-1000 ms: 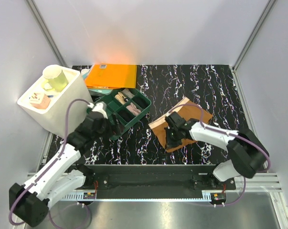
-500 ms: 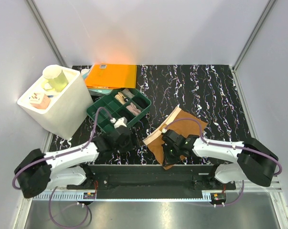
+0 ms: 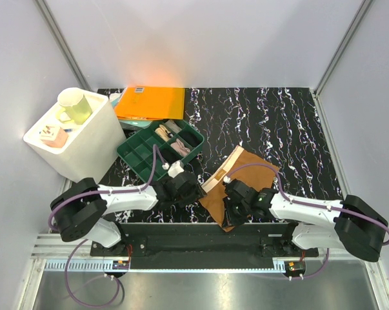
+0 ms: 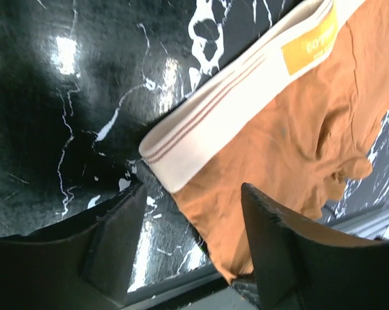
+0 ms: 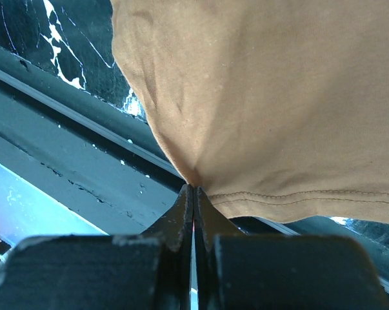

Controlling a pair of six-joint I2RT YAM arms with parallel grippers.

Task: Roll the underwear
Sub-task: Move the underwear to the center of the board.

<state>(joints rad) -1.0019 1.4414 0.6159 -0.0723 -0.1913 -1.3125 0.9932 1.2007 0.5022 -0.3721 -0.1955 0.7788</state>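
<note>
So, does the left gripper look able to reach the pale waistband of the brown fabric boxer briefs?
Probably yes: the left gripper is open, the pale waistband of the brown boxer briefs lies just ahead of its fingers, with only bare black marbled tabletop between.

The underwear (image 3: 249, 156) is showing a warm brown, and its waistband (image 4: 233, 103) is carrying pale cream with thin brown stripes and an orange label (image 4: 309, 46). The table (image 3: 291, 123) is showing black with white marble veins. The tray (image 3: 136, 156) is looking dark green and the folder (image 3: 152, 102) bright orange.
</note>
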